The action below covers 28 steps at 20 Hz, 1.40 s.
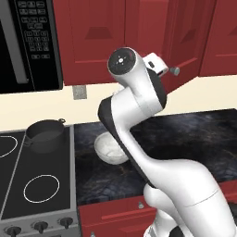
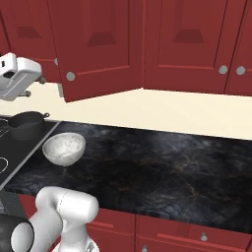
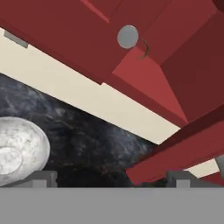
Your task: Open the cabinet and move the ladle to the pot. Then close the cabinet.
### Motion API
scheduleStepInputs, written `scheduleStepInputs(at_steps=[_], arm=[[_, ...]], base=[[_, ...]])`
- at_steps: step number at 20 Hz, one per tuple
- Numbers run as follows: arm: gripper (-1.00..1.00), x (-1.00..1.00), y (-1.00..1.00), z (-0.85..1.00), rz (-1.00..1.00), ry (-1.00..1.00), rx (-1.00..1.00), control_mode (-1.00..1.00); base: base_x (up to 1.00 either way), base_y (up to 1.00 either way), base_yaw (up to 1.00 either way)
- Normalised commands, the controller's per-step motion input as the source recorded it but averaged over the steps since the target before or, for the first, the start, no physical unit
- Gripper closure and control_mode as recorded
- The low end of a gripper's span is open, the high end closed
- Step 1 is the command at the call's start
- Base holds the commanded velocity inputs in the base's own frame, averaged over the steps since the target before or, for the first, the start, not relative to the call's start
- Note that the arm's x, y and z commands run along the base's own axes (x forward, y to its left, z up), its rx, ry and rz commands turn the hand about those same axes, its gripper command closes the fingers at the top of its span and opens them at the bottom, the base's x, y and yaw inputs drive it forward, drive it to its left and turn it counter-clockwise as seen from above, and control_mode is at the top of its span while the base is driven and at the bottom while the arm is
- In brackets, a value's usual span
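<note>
The dark red cabinet (image 2: 98, 44) has one tall door swung partly out from the wall. That door's silver knob (image 1: 175, 71) sits just right of my gripper (image 1: 166, 69), which hangs up by the door's lower edge. In the hand view the fingertips (image 3: 43, 177) stand wide apart, open, nothing between them, below the knob (image 3: 127, 36). A thin brown curl (image 3: 142, 49) shows in the gap beside the knob; I cannot tell whether it is the ladle. The dark grey pot (image 1: 45, 134) sits on the stove's back corner, left of the arm, and appears too in the right base view (image 2: 27, 123).
A pale speckled bowl (image 1: 109, 149) rests on the black marbled counter (image 1: 199, 139) next to the stove (image 1: 41, 185). A black microwave (image 1: 28, 41) hangs at the upper left. More red doors (image 2: 197, 39) run along the wall, and drawer fronts (image 2: 197, 236) below the counter.
</note>
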Motion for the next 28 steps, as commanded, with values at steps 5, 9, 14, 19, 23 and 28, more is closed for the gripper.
scheduleStepInputs(at_steps=[5, 9, 14, 19, 23, 28], arm=[[-1.0, 0.72, 0.0, 0.0, 0.0, 0.05, -0.11, -1.0], [-1.0, 0.54, -0.04, 0.0, -0.01, 0.05, -0.16, -1.0], [-1.0, 0.39, -0.31, 0.0, -0.05, 0.07, -0.15, -1.0], [-1.0, 0.18, -0.47, 0.0, -0.06, 0.08, -0.14, -1.0], [-1.0, 0.01, -0.52, 0.0, -0.05, 0.04, -0.16, -1.0], [-1.0, -0.36, -0.58, 0.0, -0.07, 0.0, -0.17, -1.0]], base=[[0.0, 0.0, 0.0], [0.0, 0.0, 0.0], [0.0, 0.0, 0.0], [0.0, 0.0, 0.0], [0.0, 0.0, 0.0], [0.0, 0.0, 0.0]])
